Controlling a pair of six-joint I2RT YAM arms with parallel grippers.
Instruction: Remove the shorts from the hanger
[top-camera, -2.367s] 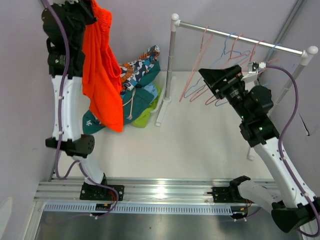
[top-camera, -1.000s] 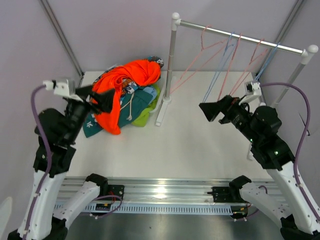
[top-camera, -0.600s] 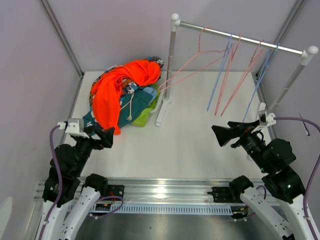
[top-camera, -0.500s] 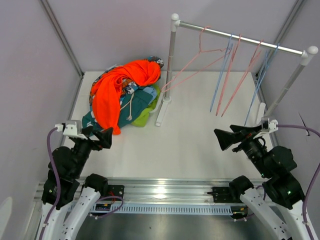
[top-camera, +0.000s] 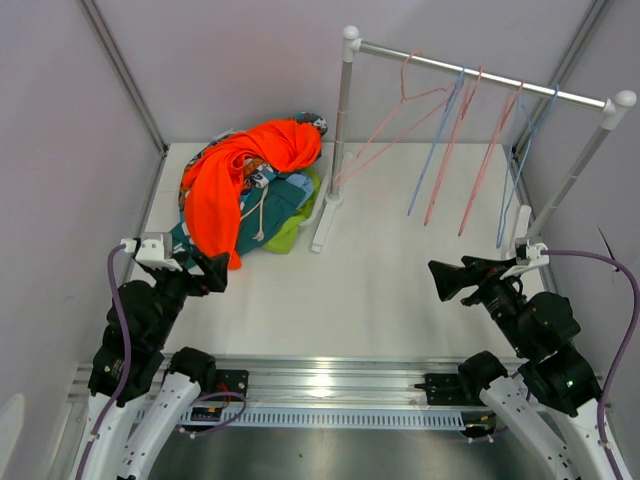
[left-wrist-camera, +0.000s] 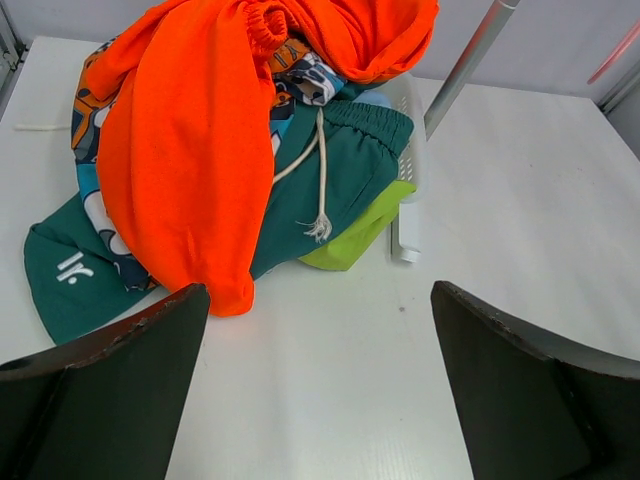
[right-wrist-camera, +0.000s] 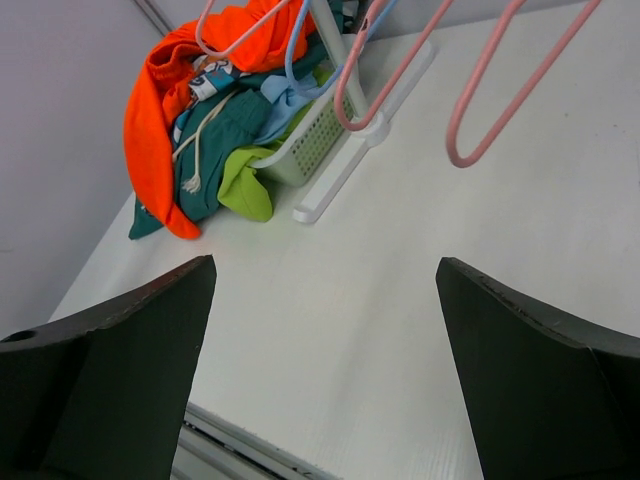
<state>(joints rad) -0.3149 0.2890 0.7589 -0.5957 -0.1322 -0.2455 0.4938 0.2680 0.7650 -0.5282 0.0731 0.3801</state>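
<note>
The shorts lie in a heap at the table's back left, off the hangers. Bright orange shorts (top-camera: 222, 180) (left-wrist-camera: 190, 150) drape over dark teal shorts (left-wrist-camera: 335, 165), lime green shorts (left-wrist-camera: 355, 235), light blue shorts (right-wrist-camera: 285, 100) and a printed pair (left-wrist-camera: 305, 75). Several empty pink and blue hangers (top-camera: 455, 140) (right-wrist-camera: 500, 80) hang from the rail (top-camera: 480, 78). My left gripper (top-camera: 208, 270) (left-wrist-camera: 318, 320) is open and empty, well above the table in front of the heap. My right gripper (top-camera: 447, 280) (right-wrist-camera: 325, 290) is open and empty, well above the table at the right, below the hangers.
A white basket (left-wrist-camera: 410, 120) (right-wrist-camera: 315, 140) sits under the heap beside the rack's left post (top-camera: 340, 130). The post's white foot (top-camera: 325, 225) rests on the table. The rack's right post (top-camera: 580, 165) stands near my right arm. Grey walls enclose the table.
The left arm dropped from high with the orange shorts, left them on the heap, and pulled back. The right arm withdrew from the hangers toward the near edge. The hangers swing.
</note>
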